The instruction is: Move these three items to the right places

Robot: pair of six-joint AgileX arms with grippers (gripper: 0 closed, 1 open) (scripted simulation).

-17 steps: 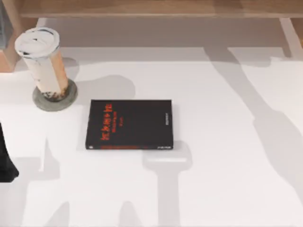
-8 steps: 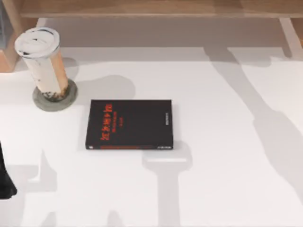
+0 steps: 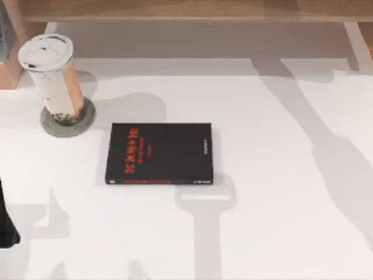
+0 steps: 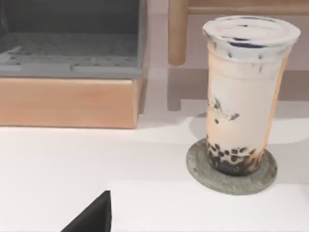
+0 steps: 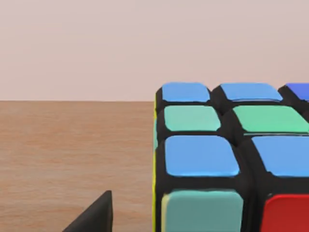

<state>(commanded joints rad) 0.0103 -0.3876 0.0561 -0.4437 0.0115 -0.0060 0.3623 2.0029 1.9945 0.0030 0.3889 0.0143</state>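
Start at the tools. The left arm (image 3: 6, 224) sits at the table's left edge, near the front. In its wrist view a dark wedge of the left gripper (image 4: 94, 216) shows at the frame edge, and you cannot tell how wide it stands. The right gripper (image 5: 94, 216) shows the same kind of wedge, and its opening cannot be told either. Treat both as unknown and neither as holding anything confirmed.

Just ahead of the right gripper, close in, a colour cube (image 5: 227, 164) rests on a brown wooden surface (image 5: 67, 150). It sits square and upright, with blue, green and red tiles facing the camera. The right arm is judged the nearer one for this item. The cube has no long axis, so approach straight across two opposite faces.

Further out, the black book (image 3: 159, 153) lies flat at the table centre. Its long axis runs left to right, its red lettering is at the left end and nothing lies on top of it.

Beyond it, at the far left, the drink cup (image 3: 53, 76) stands upright on the coaster (image 3: 85, 119); judge this placement complete. Beside the cup stand a wooden tray (image 4: 67, 101) and a wooden post (image 4: 176, 31). Keep the left arm clear of all three
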